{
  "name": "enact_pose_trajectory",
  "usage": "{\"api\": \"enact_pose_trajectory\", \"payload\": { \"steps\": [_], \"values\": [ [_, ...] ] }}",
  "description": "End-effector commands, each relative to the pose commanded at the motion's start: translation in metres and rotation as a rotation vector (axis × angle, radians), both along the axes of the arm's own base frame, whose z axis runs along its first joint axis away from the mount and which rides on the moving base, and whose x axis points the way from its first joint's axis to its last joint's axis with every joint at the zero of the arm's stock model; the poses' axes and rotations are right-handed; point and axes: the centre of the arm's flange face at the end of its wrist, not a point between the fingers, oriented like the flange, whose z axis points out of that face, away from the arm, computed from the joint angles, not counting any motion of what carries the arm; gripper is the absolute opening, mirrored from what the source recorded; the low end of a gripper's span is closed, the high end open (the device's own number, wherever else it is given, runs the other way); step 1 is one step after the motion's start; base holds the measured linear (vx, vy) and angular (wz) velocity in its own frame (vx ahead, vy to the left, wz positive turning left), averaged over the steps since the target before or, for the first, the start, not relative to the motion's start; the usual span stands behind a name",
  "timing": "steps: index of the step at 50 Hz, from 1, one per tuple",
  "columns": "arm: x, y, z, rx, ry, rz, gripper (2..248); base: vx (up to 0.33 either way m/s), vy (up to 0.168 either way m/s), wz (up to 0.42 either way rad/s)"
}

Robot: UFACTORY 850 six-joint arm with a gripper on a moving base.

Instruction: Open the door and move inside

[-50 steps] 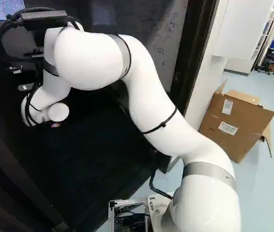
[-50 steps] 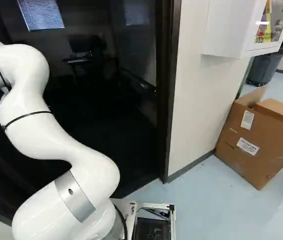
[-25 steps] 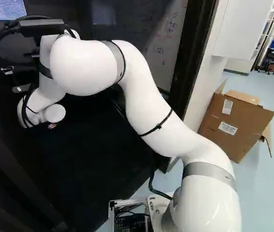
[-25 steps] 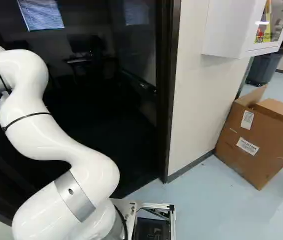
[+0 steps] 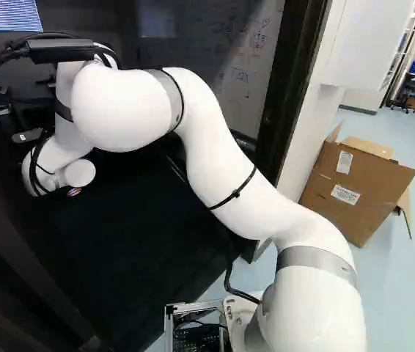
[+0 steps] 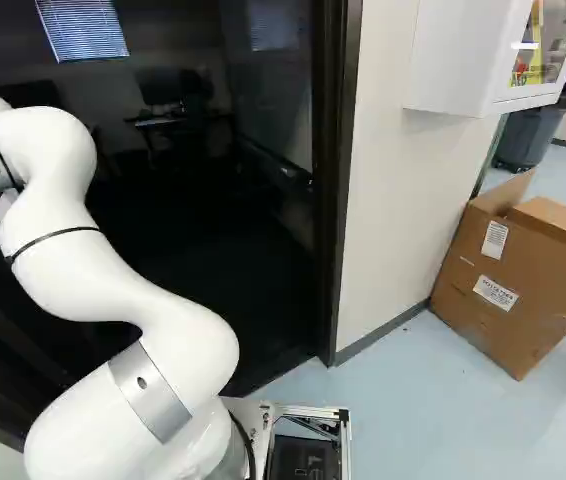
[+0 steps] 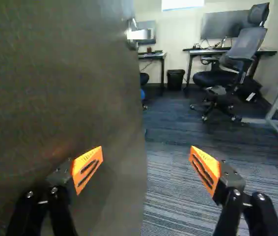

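Carpeted floor [image 7: 168,196] spreads ahead of the fingers [image 7: 87,168], and the door [image 7: 55,88] stands ajar beside and under one of them, its edge running between the pair. With no grip on it, the door might swing back and pinch the arm [image 5: 229,169] if the base [image 5: 244,317] rolled in now. Its metal handle [image 7: 139,34] lies ahead of the fingers, which are spread and holding nothing; the one by the door, perhaps touching it though depth is hard to judge, could skid off if it pushes.
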Motion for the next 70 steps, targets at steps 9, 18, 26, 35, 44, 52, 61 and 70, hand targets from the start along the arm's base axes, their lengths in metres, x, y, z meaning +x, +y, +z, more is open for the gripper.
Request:
{"api": "enact_pose_trajectory", "payload": {
  "steps": [9, 18, 26, 35, 44, 52, 61, 70],
  "values": [
    [0.000, -0.006, 0.001, -0.003, 0.005, -0.007, 247, 0.000, 0.000, 0.000],
    [0.000, -0.020, 0.004, -0.006, 0.024, -0.036, 247, 0.000, 0.000, 0.000],
    [0.000, -0.035, 0.006, -0.009, 0.043, -0.068, 247, 0.000, 0.000, 0.000],
    [0.001, -0.053, 0.009, -0.011, 0.065, -0.105, 247, 0.000, 0.000, 0.000],
    [0.001, -0.071, 0.012, -0.012, 0.085, -0.141, 247, 0.000, 0.000, 0.000],
    [0.001, -0.086, 0.014, -0.013, 0.102, -0.174, 247, 0.000, 0.000, 0.000],
    [0.001, -0.104, 0.016, -0.014, 0.121, -0.211, 247, 0.000, 0.000, 0.000],
    [0.001, -0.121, 0.018, -0.014, 0.140, -0.249, 247, 0.000, 0.000, 0.000]
  ]
}}
